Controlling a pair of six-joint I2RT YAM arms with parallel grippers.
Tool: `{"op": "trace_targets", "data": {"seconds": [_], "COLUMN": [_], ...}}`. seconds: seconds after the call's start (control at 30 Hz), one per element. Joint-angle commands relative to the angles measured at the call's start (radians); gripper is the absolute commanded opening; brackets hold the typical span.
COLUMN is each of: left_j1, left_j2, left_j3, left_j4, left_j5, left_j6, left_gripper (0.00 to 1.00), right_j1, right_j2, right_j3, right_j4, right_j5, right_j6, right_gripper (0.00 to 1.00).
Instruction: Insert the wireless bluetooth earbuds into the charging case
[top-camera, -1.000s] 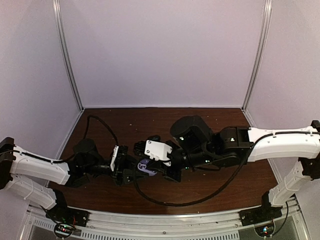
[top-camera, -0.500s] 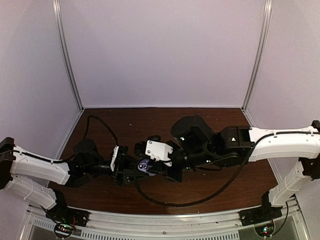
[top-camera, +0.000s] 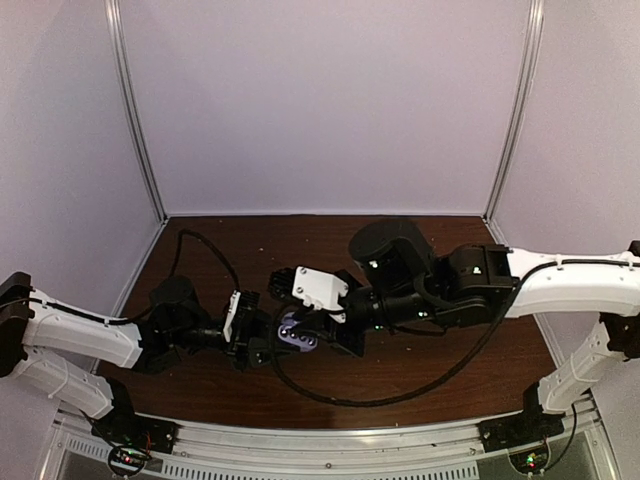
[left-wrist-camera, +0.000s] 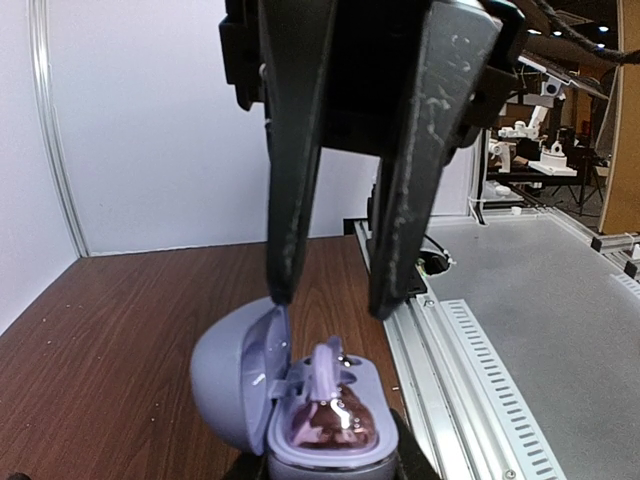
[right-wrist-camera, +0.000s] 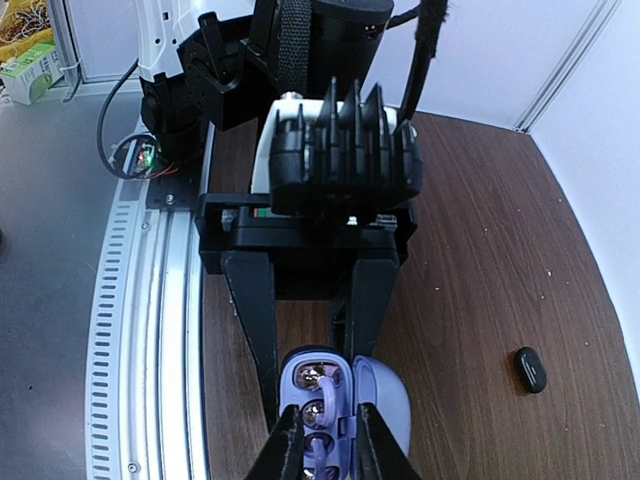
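Observation:
The charging case (left-wrist-camera: 230, 385) is open, lid swung to the side, lavender inside up. My left gripper (top-camera: 266, 340) is shut on its base; its fingers (right-wrist-camera: 252, 320) flank the case (right-wrist-camera: 385, 400) in the right wrist view. One of the earbuds (left-wrist-camera: 330, 425) sits glossy in the near well, its stem standing up. In the right wrist view this bud (right-wrist-camera: 312, 378) lies in the far well, and a second bud's stem (right-wrist-camera: 316, 456) shows at the frame's bottom edge. My right gripper (left-wrist-camera: 332, 300) hangs open just above the case, holding nothing; it also shows in the top view (top-camera: 322, 335).
A small black oval object (right-wrist-camera: 530, 368) lies on the brown table behind the case. The metal rail (right-wrist-camera: 150, 330) runs along the table's near edge. A black cable (top-camera: 380, 400) loops over the table in front of the right arm.
My right arm has shifted slightly back and to the right, so more of the case's open inside shows in the top view. My left arm has barely moved.

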Motion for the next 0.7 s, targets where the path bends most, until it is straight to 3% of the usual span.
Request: {"op": "trace_targets", "data": {"seconds": [0.0,0.13,0.5,0.67], "left_j1": [-0.006,-0.006,-0.006,-0.006], "left_j2": [-0.007,-0.007,-0.019,-0.027], "left_j3": [0.018,0.018,0.007,0.000], "left_j4": [0.053,0.053,0.057,0.070], "left_j5": [0.014,0.015,0.011,0.009], "left_j6": [0.016,0.016,0.016,0.012], "left_gripper": [0.00,0.00,0.00,0.00], "right_j1": [-0.003,-0.004,-0.004,-0.004], "right_j2": [0.019,0.032,0.035,0.042], "right_j3": [0.016,0.015,-0.006,-0.019], "right_j4": [0.013,0.014,0.026,0.027], "right_j5": [0.002,-0.003,-0.043,-0.059], "right_j6": [-0.006,-0.008,-0.003,0.000], "right_gripper": [0.18,0.18,0.01,0.00]}}
